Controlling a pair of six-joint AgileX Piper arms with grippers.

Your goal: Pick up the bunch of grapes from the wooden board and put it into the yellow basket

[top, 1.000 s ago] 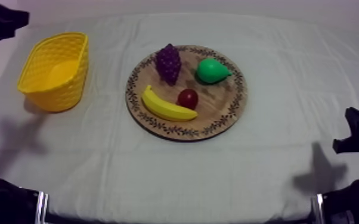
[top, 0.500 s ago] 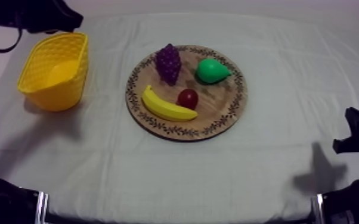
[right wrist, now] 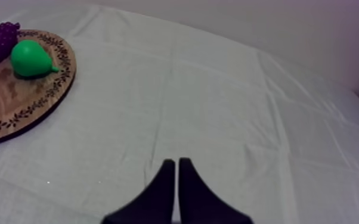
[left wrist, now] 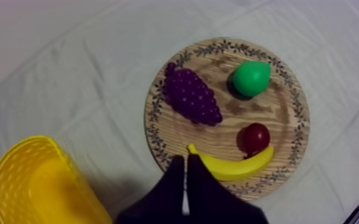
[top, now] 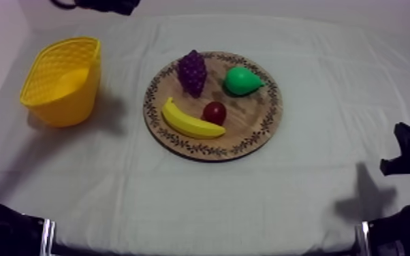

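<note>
The purple bunch of grapes [top: 192, 71] lies on the far left part of the round wooden board [top: 265, 126], free of any gripper. The yellow basket [top: 61, 82] stands at the table's left with nothing in it. My left arm [top: 105, 5] hangs over the far edge, between basket and board. From the left wrist view my left gripper [left wrist: 186, 161] is shut on nothing, high above the board's near rim by the banana [left wrist: 235, 168], with the grapes [left wrist: 192, 95] beyond it. My right gripper [right wrist: 176, 161] is shut over bare cloth, well right of the board [right wrist: 39, 98].
A green pear [top: 242, 80], a small red fruit [top: 214, 112] and a banana [top: 191, 121] share the board with the grapes. My right arm [top: 408, 153] rests low at the table's right edge. Bare cloth lies between basket and board.
My left arm has swung from the far left corner to the right along the table's far edge, past the basket. The fruit, basket and right arm have not moved.
</note>
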